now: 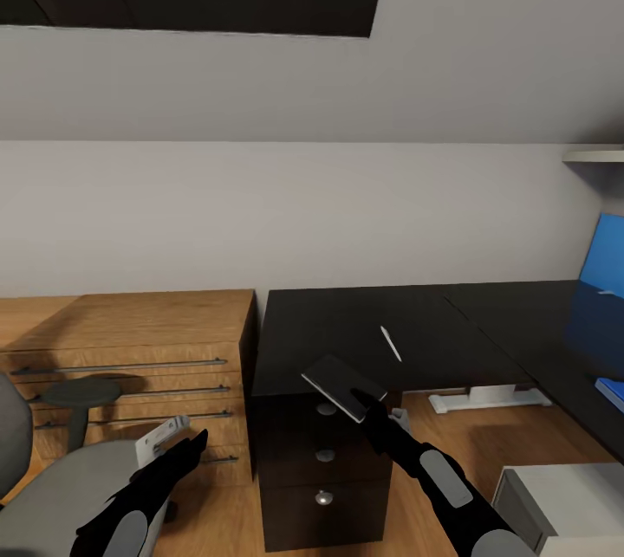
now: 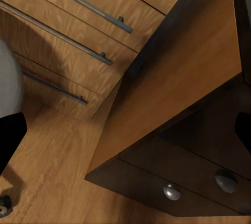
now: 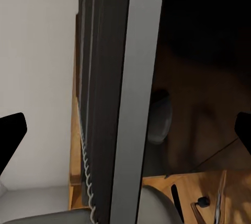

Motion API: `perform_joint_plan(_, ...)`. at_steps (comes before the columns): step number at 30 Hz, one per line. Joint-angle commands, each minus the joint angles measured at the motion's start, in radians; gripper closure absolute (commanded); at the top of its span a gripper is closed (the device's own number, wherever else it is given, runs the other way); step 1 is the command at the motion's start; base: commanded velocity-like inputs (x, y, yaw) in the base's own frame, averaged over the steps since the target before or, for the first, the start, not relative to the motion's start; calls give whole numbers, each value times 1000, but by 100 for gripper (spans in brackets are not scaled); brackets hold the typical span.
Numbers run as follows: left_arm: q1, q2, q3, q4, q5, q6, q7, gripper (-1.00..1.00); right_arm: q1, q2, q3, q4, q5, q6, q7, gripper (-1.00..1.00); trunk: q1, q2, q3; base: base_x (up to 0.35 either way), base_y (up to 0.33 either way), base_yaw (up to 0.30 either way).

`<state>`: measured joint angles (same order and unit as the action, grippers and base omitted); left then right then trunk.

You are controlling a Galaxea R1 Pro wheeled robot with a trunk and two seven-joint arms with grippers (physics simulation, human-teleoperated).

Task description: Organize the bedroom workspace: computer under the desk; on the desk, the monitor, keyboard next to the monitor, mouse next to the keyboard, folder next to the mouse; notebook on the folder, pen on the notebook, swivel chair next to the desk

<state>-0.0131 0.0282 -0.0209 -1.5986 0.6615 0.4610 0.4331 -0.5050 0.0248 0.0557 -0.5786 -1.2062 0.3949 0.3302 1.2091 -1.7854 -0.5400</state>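
Right gripper (image 1: 368,405) clamps the notebook (image 1: 344,386) by one edge, holding it tilted in the air over the front edge of the dark desk (image 1: 347,327), above the drawer unit (image 1: 322,470); the right wrist view shows the spiral binding (image 3: 86,172) running up between the two black fingertips (image 3: 10,135), so the book sits edge-on in the grip. Likely lifted this way to carry it toward a spot on the desk; the folder it must stack on is not clearly identifiable, though something blue (image 1: 612,391) lies at the far right of the desk, maybe that. The pen (image 1: 391,343) lies flat on the desk just beyond the notebook, untouched. Left gripper (image 1: 186,449) hangs low beside the chair (image 1: 78,479) seat; cannot tell how wide its jaws are, and the left wrist view looks at the wood dresser (image 2: 78,41) and the drawer unit's knobs (image 2: 171,191). All drawers are closed, contents hidden. A blue panel (image 1: 605,258) at the right edge may be the monitor. Stacking not yet done.
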Motion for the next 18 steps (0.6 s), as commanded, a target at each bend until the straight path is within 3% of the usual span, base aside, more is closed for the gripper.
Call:
perform_joint_plan(1, -1, 1, -2, -1, 10, 1, 10, -100, 0, 0, 2, 0, -6, 3, 0, 100, 0, -1, -1, 0, 0, 0)
perform_joint_plan(18, -1, 0, -2, -1, 10, 1, 10, -100, 0, 0, 4, 0, -1, 2, 1, 100, 0, -1, -1, 0, 0, 0)
